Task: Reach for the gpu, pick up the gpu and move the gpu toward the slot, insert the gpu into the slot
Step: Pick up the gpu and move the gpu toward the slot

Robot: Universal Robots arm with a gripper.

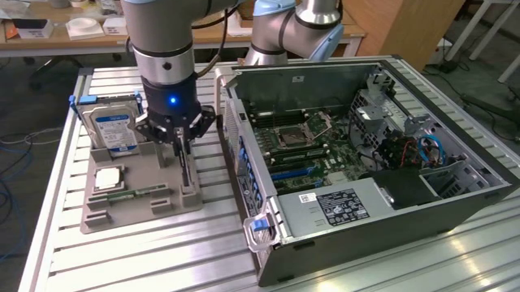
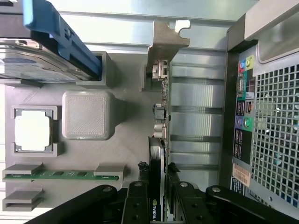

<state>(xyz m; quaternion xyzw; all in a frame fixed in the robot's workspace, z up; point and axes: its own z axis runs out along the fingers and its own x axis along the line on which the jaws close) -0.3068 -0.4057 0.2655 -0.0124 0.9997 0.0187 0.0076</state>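
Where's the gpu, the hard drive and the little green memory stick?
gpu (image 2: 163,43): wrist view, on its grey metal bracket.
hard drive (image 1: 109,125): exterior view, on its label face.
memory stick (image 2: 70,174): wrist view, on its green middle.

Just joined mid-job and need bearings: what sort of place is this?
Probably a robotics lab or workshop: an open computer case on a slotted aluminium table, a grey parts tray beside it, desks behind.

Bright, even light falls from overhead. Pale glare streaks the ribbed aluminium table (image 1: 479,261) at the exterior view's lower right, while the open black computer case (image 1: 382,240) is shaded inside. In the wrist view the white square chip (image 2: 32,131) washes out and the black gripper (image 2: 159,186) reads as a dark silhouette.
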